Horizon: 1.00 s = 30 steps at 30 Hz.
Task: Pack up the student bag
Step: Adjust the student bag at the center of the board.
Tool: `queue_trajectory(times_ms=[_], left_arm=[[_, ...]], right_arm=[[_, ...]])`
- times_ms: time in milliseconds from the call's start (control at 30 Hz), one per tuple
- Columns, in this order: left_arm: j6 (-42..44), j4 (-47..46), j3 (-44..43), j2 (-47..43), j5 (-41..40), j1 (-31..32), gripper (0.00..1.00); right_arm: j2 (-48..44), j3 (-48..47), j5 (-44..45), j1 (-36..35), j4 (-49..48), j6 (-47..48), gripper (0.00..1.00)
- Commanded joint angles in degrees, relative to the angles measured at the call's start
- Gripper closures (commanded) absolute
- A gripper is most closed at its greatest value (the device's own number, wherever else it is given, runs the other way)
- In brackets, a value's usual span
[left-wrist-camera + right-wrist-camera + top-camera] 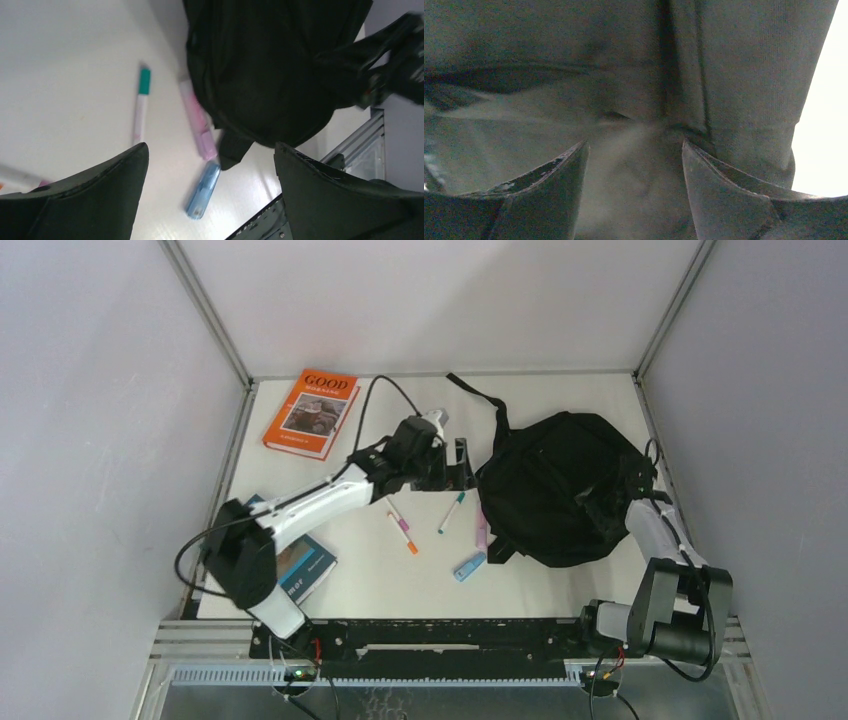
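student bag (560, 485): right side | left gripper (210, 147): jaws spread wide near pens (451, 511), likely to pick | right gripper (634, 150): jaws parted against bag, likely bracing

Student bag (560, 490): black woven cloth, soft and matt, with a fine weave visible close up. Desk (400, 575): white, smooth, faint sheen. Book (312, 412): orange paper cover, smooth, slightly glossy. Marker (451, 512) and highlighter (197, 120): smooth plastic barrels. Blue piece (204, 190): translucent plastic. Right pincer (634, 150): fingers (539, 195) dark, matt, scuffed at the edges. Front rail (450, 677): ridged bare metal.
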<state>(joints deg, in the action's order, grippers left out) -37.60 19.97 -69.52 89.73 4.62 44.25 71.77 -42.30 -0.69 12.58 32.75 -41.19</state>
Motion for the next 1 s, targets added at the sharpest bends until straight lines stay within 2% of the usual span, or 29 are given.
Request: queue_trajectory(times_ms=[0,167,300,433,500,600,700,767,867,967], left_arm=[[-0.4,-1.0,-9.4,7.4,6.3,0.4,0.02],[-0.5,-0.9,-16.5,15.6,9.7,0.6,0.03],[-0.7,-0.5,-22.1,22.0,13.1,1.0,0.03],[-1.5,-0.4,-28.8,27.9,17.5,2.5,0.03],[-1.8,-0.2,-32.6,30.4,19.3,3.6,0.04],[-1.1,0.6,-34.8,31.0,19.8,4.7,0.06],[2.2,2.6,-33.5,26.5,15.3,4.5,0.05],[5.7,5.2,-32.4,22.6,10.3,3.7,0.04],[7.2,7.0,-28.0,16.5,6.6,0.4,0.03],[5.4,6.8,-20.8,10.4,5.9,-5.6,0.03]], right_arm=[[-1.4,7.4,-6.4,1.8,-2.8,-4.6,0.24],[-6.1,12.7,-4.4,6.8,2.1,-6.9,0.25],[-18.3,16.5,-1.4,12.2,7.8,-10.1,0.27],[-31.4,17.3,3.9,13.9,13.4,-12.5,0.29],[-34.7,16.3,3.6,13.8,15.0,-12.2,0.30],[-33.8,14.8,-1.8,12.6,12.6,-7.1,0.28],[-34.0,12.9,-6.8,9.0,8.9,-2.2,0.23],[-35.5,11.6,-7.0,4.9,6.7,-0.9,0.20],[-38.6,10.2,-5.2,-4.2,1.9,-0.3,0.16],[-39.3,9.2,-0.8,-17.7,-3.9,0.5,0.14]])
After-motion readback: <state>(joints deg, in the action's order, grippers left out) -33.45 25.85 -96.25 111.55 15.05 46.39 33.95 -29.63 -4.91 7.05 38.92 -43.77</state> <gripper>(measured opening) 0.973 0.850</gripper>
